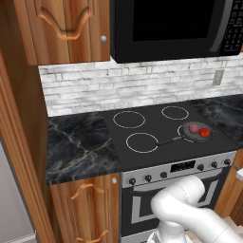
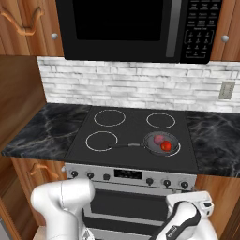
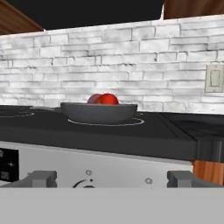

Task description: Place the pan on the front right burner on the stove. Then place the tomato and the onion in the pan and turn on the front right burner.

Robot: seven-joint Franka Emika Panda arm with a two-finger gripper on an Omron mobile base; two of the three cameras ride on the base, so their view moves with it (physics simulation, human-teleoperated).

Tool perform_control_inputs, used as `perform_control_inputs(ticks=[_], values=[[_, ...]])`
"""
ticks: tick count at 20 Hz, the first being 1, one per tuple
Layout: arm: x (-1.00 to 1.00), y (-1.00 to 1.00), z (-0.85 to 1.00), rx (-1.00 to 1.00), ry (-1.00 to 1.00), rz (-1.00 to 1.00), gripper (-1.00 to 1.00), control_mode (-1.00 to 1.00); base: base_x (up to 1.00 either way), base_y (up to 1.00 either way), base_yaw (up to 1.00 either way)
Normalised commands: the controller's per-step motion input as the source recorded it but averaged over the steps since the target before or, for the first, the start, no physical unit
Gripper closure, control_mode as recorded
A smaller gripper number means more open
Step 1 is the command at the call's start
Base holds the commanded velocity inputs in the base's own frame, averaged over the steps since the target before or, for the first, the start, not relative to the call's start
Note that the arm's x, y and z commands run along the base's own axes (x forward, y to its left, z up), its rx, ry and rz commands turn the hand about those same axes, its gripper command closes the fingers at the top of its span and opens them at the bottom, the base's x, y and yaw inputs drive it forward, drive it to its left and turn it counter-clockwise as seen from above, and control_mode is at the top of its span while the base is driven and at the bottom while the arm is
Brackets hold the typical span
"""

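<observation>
Pan (image 2: 161,141) sits on the stove's (image 2: 126,157) front right burner with tomato (image 2: 166,146) and onion (image 2: 158,139) inside. Gripper (image 3: 112,178) hangs wide open, in front of the stove's right-hand knobs, not yet around any knob.

Stove (image 2: 131,154) black glass top: pan (image 2: 161,142) on front right burner (image 2: 177,151), handle pointing left.
</observation>
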Motion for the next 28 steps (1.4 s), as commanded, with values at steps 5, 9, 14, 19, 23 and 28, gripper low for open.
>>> perform_control_inputs(ticks=[5,9,14,19,23,28], values=[[0.12,0.07,-0.14,0.02,0.0,-0.05,-1.0,-1.0,0.0,0.0,0.0],[0.23,0.0,-0.18,0.02,0.0,-0.04,-1.0,-1.0,0.0,0.0,0.0],[0.15,0.0,-0.23,0.02,0.0,-0.03,-1.0,-1.0,0.0,0.0,0.0],[0.18,0.0,-0.26,0.03,0.0,0.0,-1.0,-1.0,0.0,0.0,0.0],[0.12,-0.04,-0.21,0.0,0.0,0.0,-1.0,-1.0,0.0,0.0,0.0],[0.12,-0.12,-0.09,0.0,0.0,0.0,-1.0,-1.0,0.0,0.0,0.0]])
